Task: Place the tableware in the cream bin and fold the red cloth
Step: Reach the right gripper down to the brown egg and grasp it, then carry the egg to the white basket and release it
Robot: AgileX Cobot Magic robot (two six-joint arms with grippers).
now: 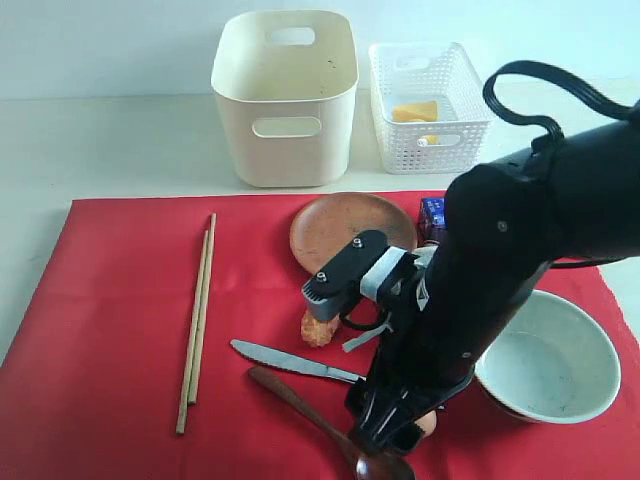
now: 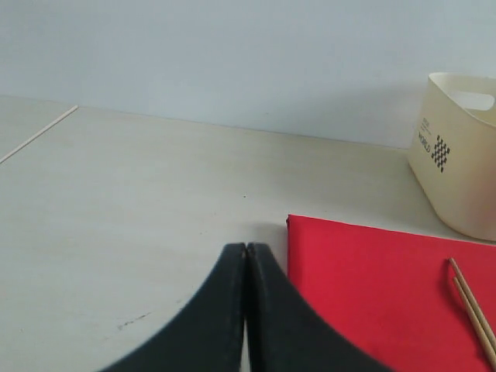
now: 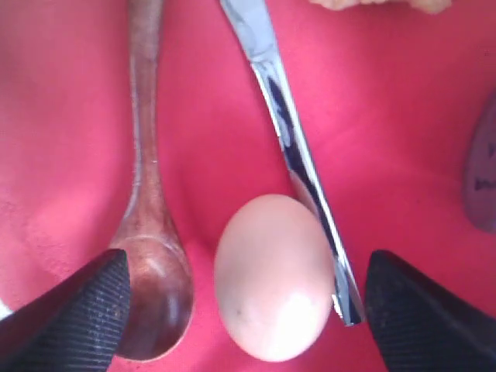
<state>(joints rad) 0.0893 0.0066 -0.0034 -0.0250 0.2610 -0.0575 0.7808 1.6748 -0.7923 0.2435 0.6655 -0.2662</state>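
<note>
arm (image 1: pixel 520 240): glossy black; cable (image 1: pixel 540 68): black loop; jaws: textured black

Glossy steel knife (image 3: pixel 280 132), matt red cloth (image 3: pixel 403 116)

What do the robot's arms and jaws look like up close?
The right arm is bulky and black, with a black cable looping above it, a pale band near the wrist and a black bracket with screws. Its jaws' pads are black and cross-hatched; the left jaws are smooth, curved, black.
</note>
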